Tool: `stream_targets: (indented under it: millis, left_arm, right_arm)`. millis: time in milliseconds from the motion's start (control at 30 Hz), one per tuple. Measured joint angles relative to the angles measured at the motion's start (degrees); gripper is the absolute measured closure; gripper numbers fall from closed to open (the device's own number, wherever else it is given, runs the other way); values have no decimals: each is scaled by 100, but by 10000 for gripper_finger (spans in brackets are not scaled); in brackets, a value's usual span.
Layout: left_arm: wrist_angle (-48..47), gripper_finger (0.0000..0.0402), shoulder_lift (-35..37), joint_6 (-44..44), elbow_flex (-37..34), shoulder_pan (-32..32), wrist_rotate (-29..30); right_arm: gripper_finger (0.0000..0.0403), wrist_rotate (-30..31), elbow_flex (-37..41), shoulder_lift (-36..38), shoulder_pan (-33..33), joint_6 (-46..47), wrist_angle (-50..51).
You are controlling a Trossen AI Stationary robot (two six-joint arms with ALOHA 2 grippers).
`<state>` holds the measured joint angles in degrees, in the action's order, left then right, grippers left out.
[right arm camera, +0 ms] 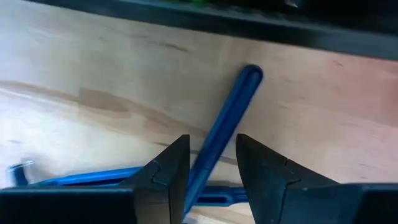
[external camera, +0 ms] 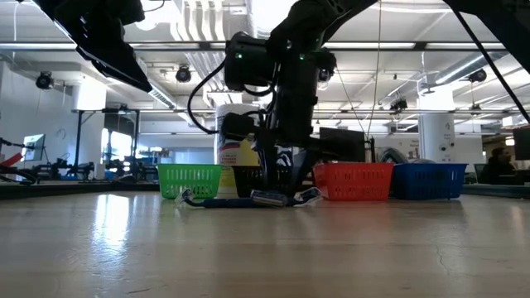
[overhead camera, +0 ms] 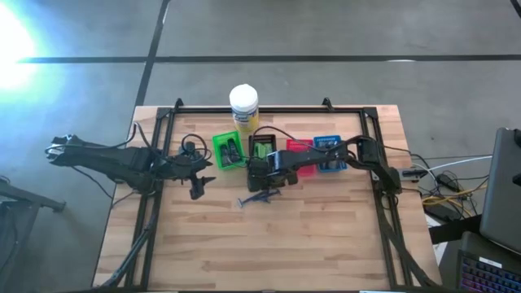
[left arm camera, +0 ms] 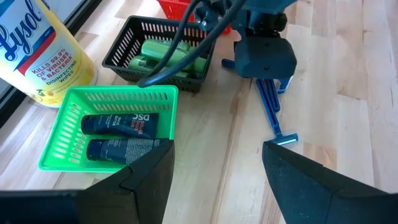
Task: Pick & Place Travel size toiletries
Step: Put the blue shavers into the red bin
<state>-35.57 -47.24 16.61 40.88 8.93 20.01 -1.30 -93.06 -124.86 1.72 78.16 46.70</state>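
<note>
Three slim dark blue sticks point(overhead camera: 259, 198) lie crossed on the wooden table in front of the baskets; in the left wrist view one blue stick point(left arm camera: 270, 106) ends in a pale razor head point(left arm camera: 286, 140). My right gripper point(right arm camera: 211, 140) points down over them, its fingers open a little, one on each side of a stick's handle point(right arm camera: 227, 112). My left gripper point(left arm camera: 217, 149) hangs open above the table near the green basket point(left arm camera: 112, 94), which holds two dark tubes point(left arm camera: 118, 124). Bright green packs point(left arm camera: 171, 53) lie in the black basket point(left arm camera: 134, 31). My right gripper comes from above with its fingers point(right arm camera: 171, 168) across the blue stick's handle point(right arm camera: 214, 146), which lies flat on the table. A thin strip of table shows between the handle and one finger. Whether the other finger touches the handle I cannot tell.
A red basket point(overhead camera: 299, 155) and a blue basket point(overhead camera: 329, 152) stand to the right of the black one. The big yellow Lysol jar point(overhead camera: 244, 106) stands behind the baskets at the far edge. A dark frame point(overhead camera: 269, 110) borders the table. Bare wood point(overhead camera: 269, 244) lies toward the near edge.
</note>
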Motion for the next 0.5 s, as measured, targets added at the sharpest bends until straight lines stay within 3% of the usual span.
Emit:
stream_targets:
  millis: [233,500]
  left_arm:
    - [0,154,0,-1,0,0,0]
    - [83,154,0,-1,0,-1,0]
  right_arm:
    - [297,20,154,13,-24,-7,-87]
    - [363,55,158,13,-33,-301,-35]
